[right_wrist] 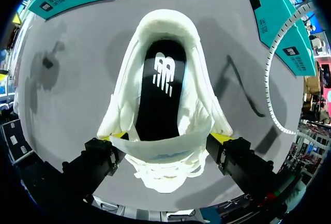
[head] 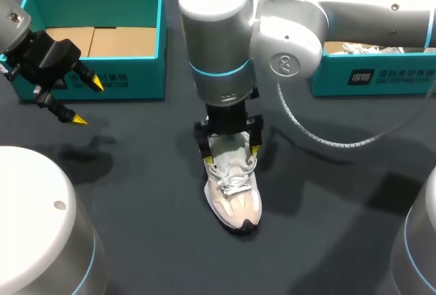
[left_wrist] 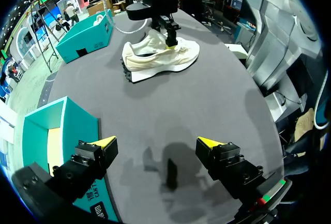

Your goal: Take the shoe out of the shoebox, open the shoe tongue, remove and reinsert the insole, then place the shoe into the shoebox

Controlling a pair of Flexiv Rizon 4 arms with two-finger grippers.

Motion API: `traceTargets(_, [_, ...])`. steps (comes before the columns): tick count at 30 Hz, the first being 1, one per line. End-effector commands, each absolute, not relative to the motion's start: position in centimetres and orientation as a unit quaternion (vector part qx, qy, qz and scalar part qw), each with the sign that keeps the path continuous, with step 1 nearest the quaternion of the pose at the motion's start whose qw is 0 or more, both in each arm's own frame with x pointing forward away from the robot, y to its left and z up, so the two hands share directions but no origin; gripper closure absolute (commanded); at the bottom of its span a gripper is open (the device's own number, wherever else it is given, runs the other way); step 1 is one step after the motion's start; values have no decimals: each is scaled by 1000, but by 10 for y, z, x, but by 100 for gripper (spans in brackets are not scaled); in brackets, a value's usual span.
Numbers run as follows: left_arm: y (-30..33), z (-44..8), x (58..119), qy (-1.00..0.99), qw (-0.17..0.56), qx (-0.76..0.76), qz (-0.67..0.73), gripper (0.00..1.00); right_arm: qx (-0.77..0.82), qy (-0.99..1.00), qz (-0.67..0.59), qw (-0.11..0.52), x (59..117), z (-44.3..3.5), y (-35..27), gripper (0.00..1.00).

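Observation:
A cream and white shoe [head: 235, 189] stands upright in the middle of the dark table, toe toward the front edge. My right gripper [head: 230, 153] is lowered over its rear half, open, one yellow-tipped finger at each side of the upper. In the right wrist view the shoe [right_wrist: 165, 53] lies between the fingers of the right gripper [right_wrist: 168, 137], and the black insole [right_wrist: 163, 89] with a white logo shows inside it. My left gripper [head: 88, 103] hangs open and empty at the far left, in front of a teal shoebox [head: 95, 80]. From the left wrist, the shoe [left_wrist: 160, 56] is far ahead of the left gripper [left_wrist: 156, 142].
The left teal shoebox shows only a brown cardboard floor. A second teal box [head: 381, 77] at the back right holds white material, partly hidden by my right arm. A coiled white cable [head: 306, 128] trails over the table to the right of the shoe.

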State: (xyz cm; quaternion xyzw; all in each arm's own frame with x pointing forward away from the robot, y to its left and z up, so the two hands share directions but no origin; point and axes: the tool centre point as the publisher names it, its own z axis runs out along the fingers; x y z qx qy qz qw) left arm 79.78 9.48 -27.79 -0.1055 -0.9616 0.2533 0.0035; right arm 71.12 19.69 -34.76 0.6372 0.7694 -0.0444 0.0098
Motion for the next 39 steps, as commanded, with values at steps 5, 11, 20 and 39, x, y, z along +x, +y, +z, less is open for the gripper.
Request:
traceTargets(5, [95, -278, 797, -962, 4, -106, 252, 0, 646, 762, -43, 12, 693, -345, 190, 0])
traceTargets(11, [95, -278, 797, -962, 4, -106, 252, 0, 650, 759, -44, 20, 687, -337, 188, 0])
traceTargets(20, [95, -278, 797, -962, 4, -106, 252, 0, 643, 764, -44, 38, 674, -318, 188, 0])
traceTargets(39, [95, -278, 797, -962, 4, -106, 252, 0, 624, 779, -30, 44, 635, -280, 191, 57])
